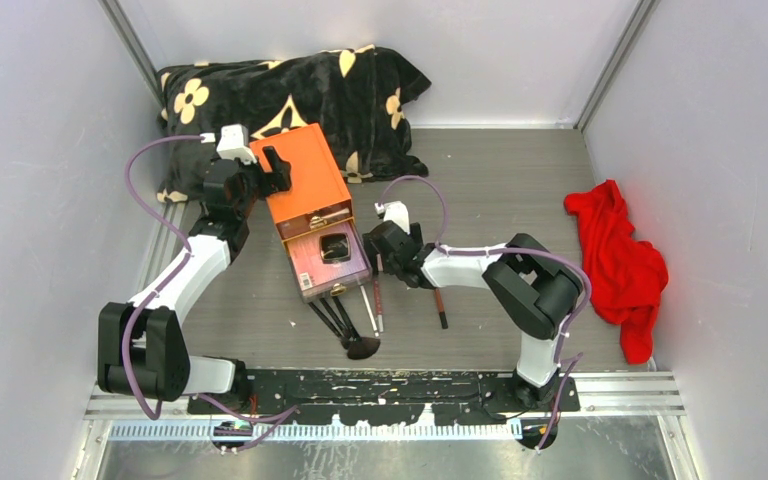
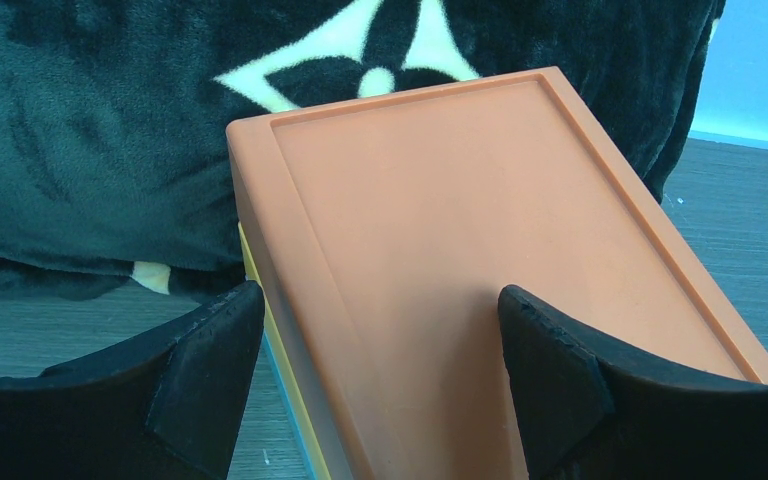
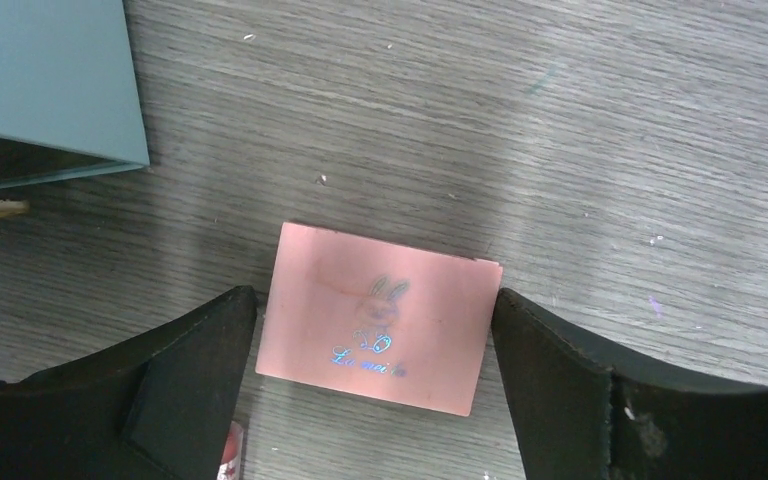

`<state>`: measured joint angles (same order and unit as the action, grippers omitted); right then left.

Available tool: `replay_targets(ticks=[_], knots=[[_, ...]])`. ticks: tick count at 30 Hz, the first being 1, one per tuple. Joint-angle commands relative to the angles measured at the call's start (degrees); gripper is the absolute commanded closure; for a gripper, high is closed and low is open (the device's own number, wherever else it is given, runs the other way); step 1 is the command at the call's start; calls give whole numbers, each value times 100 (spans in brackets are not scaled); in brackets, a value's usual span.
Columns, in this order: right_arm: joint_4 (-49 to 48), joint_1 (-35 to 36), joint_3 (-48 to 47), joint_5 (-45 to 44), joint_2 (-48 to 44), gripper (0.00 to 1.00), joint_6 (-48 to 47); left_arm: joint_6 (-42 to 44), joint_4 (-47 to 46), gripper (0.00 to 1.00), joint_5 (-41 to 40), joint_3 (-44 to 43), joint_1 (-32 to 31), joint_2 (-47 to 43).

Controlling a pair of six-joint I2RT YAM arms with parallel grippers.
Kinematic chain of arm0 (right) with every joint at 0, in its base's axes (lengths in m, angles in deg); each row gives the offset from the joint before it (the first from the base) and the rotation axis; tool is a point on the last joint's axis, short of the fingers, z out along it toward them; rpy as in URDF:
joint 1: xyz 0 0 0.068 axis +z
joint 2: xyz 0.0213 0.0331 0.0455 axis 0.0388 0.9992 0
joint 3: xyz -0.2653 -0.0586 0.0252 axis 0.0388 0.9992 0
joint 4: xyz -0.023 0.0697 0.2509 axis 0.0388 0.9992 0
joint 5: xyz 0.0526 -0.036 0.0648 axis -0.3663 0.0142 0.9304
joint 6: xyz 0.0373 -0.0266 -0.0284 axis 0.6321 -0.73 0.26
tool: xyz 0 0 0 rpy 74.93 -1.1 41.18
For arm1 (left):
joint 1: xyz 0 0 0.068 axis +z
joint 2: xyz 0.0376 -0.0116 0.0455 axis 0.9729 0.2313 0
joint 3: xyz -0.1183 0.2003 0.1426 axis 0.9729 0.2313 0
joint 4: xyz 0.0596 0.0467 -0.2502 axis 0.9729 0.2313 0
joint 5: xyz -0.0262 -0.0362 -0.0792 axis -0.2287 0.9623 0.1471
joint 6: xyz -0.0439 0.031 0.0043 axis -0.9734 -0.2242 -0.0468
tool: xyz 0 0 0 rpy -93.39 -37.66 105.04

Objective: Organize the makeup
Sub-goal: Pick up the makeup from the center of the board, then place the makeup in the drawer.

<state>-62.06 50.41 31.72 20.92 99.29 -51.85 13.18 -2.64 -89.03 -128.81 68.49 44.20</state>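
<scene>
- Flat shiny pink rectangular palette [image 3: 375, 330] lies on the grey wood-grain table [image 3: 580, 120], near a teal drawer [image 3: 50, 80].
- Right gripper [image 3: 372, 300] is spread wide, a finger just beside each short edge, unclenched.
- Left gripper [image 2: 380, 320] is parted, straddling the orange plastic box [image 2: 440, 230] at its edge.

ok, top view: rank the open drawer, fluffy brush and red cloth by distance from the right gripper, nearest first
1. open drawer, just left of the right gripper
2. fluffy brush, nearer the arm bases
3. red cloth, far right, by the wall
</scene>
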Motion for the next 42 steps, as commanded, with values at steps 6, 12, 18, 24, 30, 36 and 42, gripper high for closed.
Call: replay_targets(ticks=[6, 12, 18, 24, 30, 36, 42], knots=[[612, 42, 211, -526, 28, 91, 418, 402, 1375, 15, -28, 363, -38, 204], [952, 36, 325, -1033, -427, 99, 384, 399, 1409, 15, -16, 346, -38, 149], [1531, 8, 83, -1152, -1586, 99, -72, 392, 1445, 15, -31, 319, -36, 91], [2930, 5, -1415, -465, -1929, 99, -861, 376, 1445, 15, -26, 290, -38, 121], [3372, 198, -2835, 480, -1914, 99, -1029, 390, 1474, 15, -61, 221, -38, 129], [3504, 769, -3532, 518, -1483, 99, -1068, 379, 1481, 15, -74, 253, -39, 105], [3431, 1353, -3807, 497, -1056, 99, -863, 364, 1473, 15, -57, 272, -37, 48]])
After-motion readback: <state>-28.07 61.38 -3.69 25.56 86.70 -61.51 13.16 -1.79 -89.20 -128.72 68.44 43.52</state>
